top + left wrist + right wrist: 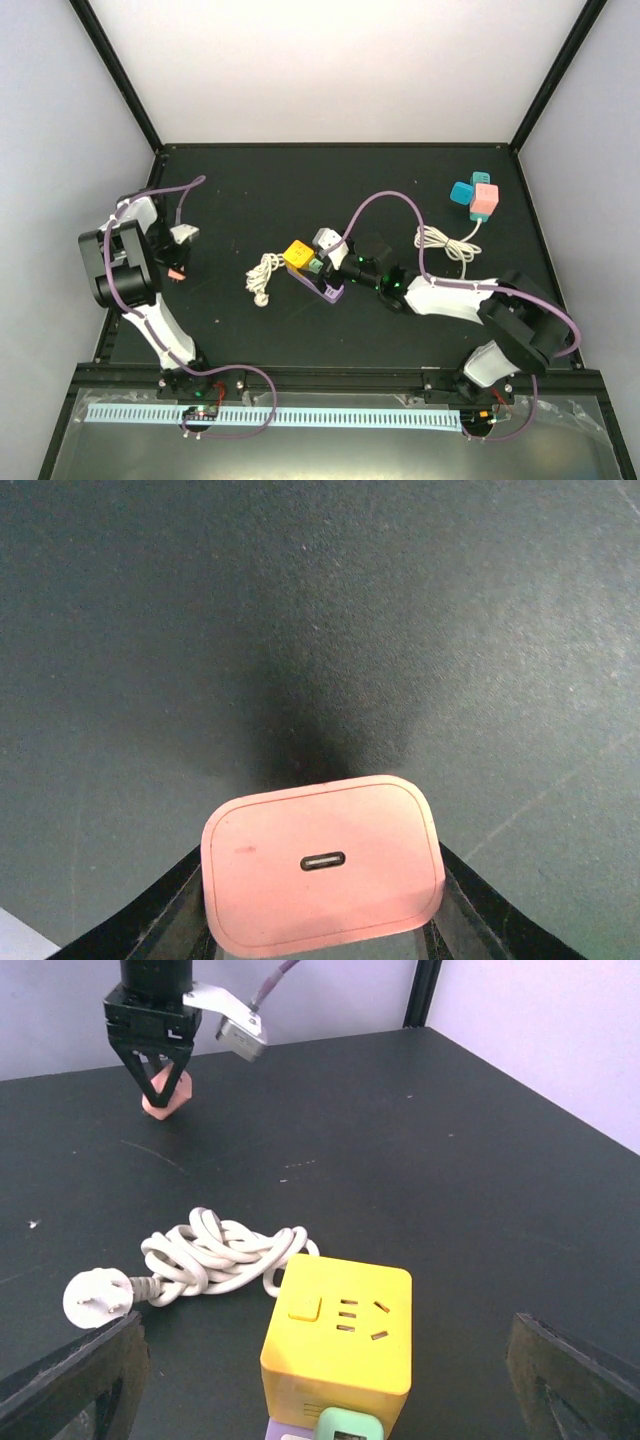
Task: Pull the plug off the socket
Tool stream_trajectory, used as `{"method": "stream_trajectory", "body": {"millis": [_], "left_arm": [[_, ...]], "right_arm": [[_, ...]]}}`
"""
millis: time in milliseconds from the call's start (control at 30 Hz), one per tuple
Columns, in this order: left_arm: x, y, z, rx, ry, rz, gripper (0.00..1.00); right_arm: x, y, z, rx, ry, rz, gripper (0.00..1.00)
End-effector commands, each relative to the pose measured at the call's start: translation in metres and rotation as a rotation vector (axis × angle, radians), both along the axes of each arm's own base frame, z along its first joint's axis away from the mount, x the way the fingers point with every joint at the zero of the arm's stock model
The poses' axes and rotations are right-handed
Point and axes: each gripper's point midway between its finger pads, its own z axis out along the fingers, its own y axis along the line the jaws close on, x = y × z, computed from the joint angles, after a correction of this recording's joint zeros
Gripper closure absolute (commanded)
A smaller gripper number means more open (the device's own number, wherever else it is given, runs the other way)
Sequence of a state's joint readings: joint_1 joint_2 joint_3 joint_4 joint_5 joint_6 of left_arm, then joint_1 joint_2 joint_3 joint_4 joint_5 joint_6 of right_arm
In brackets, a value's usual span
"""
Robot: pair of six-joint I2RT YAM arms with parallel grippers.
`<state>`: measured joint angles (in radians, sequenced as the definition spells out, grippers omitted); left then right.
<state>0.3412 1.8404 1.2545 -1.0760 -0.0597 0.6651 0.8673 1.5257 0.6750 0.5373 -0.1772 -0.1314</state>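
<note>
Left tool [163,1078] clenched on pink plug [322,875], fingers on both sides, single slot port facing the wrist camera; plug held at far left of desk [400,180], well apart from the socket. Yellow socket cube [340,1335] mid-desk, coiled white cord [220,1255] just beside it. Green plug [345,1427] sits against the cube's near face, purple piece under it. Right tool [322,270] released, fingers spread wide either side of the cube, not touching. Teal-and-pink cube cluster [475,197] at far right.

Left arm [130,275] folded, left fingers [150,925] clamped — right arm [450,297] outstretched, right fingers [70,1380] wide apart
</note>
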Motion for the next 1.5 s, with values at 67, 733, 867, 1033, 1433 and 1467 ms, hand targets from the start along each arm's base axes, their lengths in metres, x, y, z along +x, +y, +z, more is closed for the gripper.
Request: {"method": "stream_trajectory", "body": {"millis": [67,733,867,1033,1433,1467], "left_arm": [[0.007,0.004,-0.005,-0.014,0.029,0.015,0.57],[0.037,-0.041,0.060,-0.242,-0.190,-0.021,0.10],[0.044,-0.094,0.130,-0.408,-0.404,-0.197,0.09],[0.032,-0.172,0.173,-0.449,-0.545,-0.543,0.09],[-0.032,-0.288,0.207,-0.514,-0.767,-1.326,0.11],[-0.038,-0.295,0.205,-0.527,-0.758,-1.353,0.11]], "right_arm": [[-0.005,-0.005,0.008,-0.017,-0.003,0.016,0.00],[-0.022,-0.041,-0.006,-0.110,0.098,0.037,0.05],[-0.022,-0.056,-0.019,-0.110,0.161,0.019,0.05],[-0.008,-0.075,-0.032,-0.074,0.276,-0.065,0.09],[-0.029,-0.070,-0.043,0.079,0.664,0.032,0.25],[-0.033,-0.069,-0.042,0.109,0.709,0.053,0.28]]}}
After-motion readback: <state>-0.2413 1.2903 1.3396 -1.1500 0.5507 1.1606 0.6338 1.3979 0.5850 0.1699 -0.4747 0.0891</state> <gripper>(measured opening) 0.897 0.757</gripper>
